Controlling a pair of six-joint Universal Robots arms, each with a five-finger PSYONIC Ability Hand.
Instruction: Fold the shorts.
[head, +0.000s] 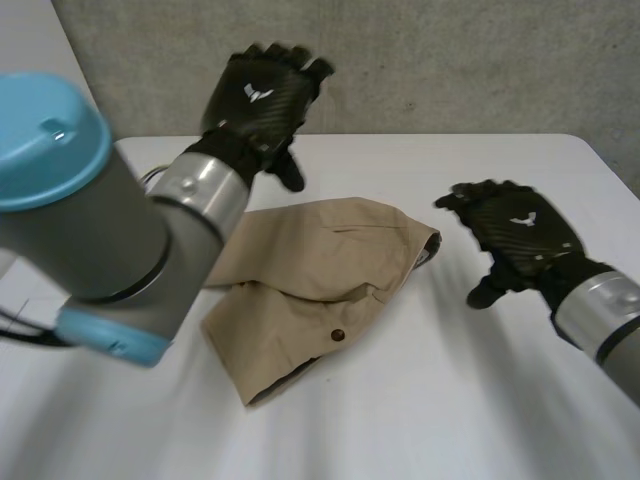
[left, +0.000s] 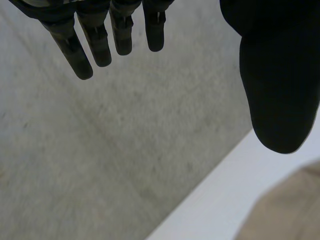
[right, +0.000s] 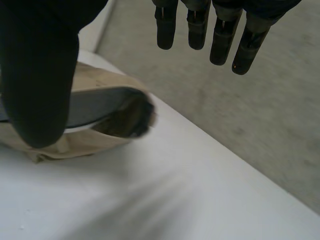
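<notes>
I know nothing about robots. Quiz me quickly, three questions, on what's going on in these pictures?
1. True or false: the left hand holds nothing.
2. The shorts lie on: A the white table; B a chair; C the floor.
3. Fill in: the fingers of the right hand are ____, not curled round anything.
Key: 1 true; 2 A; 3 open.

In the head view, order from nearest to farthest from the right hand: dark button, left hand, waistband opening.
1. Waistband opening, beside the right hand.
2. Dark button, on the shorts front.
3. Left hand, raised, beyond the shorts.
</notes>
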